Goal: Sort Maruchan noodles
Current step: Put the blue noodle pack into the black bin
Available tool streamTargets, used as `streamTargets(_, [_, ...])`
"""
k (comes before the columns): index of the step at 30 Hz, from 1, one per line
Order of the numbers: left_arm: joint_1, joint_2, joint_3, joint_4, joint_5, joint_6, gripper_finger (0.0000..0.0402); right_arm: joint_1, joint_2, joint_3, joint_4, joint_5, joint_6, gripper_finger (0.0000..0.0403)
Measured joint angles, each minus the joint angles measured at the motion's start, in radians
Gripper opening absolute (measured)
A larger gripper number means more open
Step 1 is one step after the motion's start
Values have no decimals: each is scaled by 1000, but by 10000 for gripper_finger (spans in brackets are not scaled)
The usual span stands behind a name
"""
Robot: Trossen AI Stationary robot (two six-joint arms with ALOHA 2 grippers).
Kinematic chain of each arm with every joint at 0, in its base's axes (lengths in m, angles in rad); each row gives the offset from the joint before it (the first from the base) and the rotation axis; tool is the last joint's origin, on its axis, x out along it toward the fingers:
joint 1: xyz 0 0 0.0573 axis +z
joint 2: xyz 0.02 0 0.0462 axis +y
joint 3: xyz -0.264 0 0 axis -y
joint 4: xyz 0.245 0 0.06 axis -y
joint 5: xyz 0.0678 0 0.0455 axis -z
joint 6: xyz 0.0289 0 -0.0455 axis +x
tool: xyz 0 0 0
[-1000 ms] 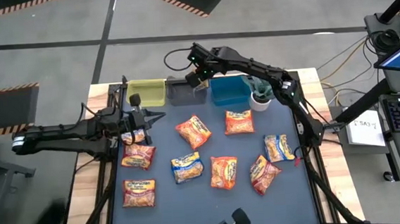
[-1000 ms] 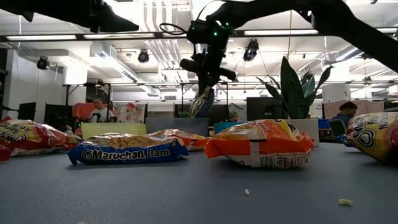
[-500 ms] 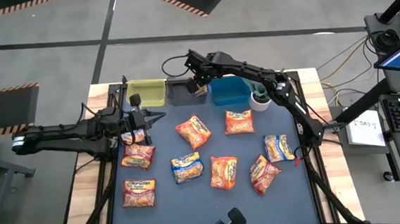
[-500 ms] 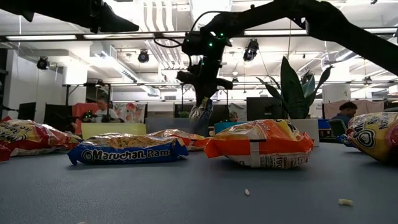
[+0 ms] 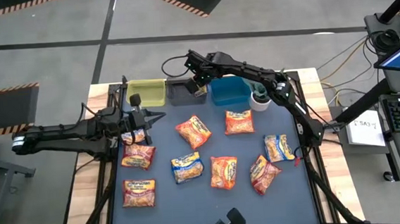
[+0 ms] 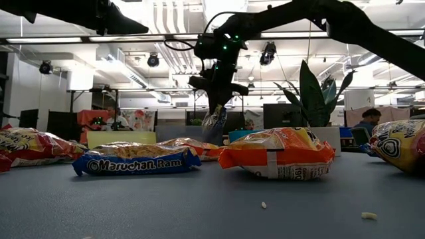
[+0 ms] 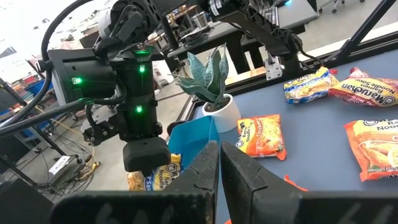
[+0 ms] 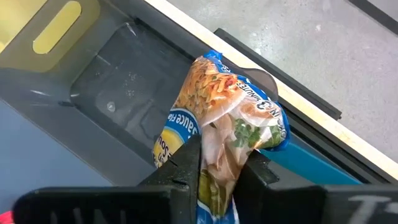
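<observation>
**A:** From the high view, where are you?

**B:** My right gripper hangs over the grey bin, at twelve o'clock on the table, between the yellow-green bin and the blue bin. My left gripper waits at nine o'clock, fingers together, holding nothing.

**A:** And the low view?

**B:** A yellow-and-blue packet dangles upright beneath my right gripper.

**A:** The right wrist view?

**B:** My fingers pinch the yellow-and-blue packet by one end, with the grey bin below. I judge I should centre it over the bin, then part wide, so it drops inside rather than catching the rim.
</observation>
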Motion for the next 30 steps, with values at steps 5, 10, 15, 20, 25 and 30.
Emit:
streamTargets(5, [0, 0, 0, 0, 0, -19, 0, 1, 0, 0, 0, 0, -14, 91])
streamTargets(10, [0, 0, 0, 0, 0, -32, 0, 1, 0, 0, 5, 3, -18, 106])
streamTargets(15, [0, 0, 1, 0, 0, -35, 0, 1, -2, 0, 17, 2, -43, 109])
streamTargets(20, [0, 0, 1, 0, 0, -50, 0, 0, -21, 0, 24, 2, -72, 109])
streamTargets(25, [0, 0, 1, 0, 0, -55, 0, -3, -65, 9, -22, 1, -114, 109])
streamTargets(30, [0, 4, 1, 0, 0, -86, 0, 29, -166, 10, -32, 7, -190, 109])
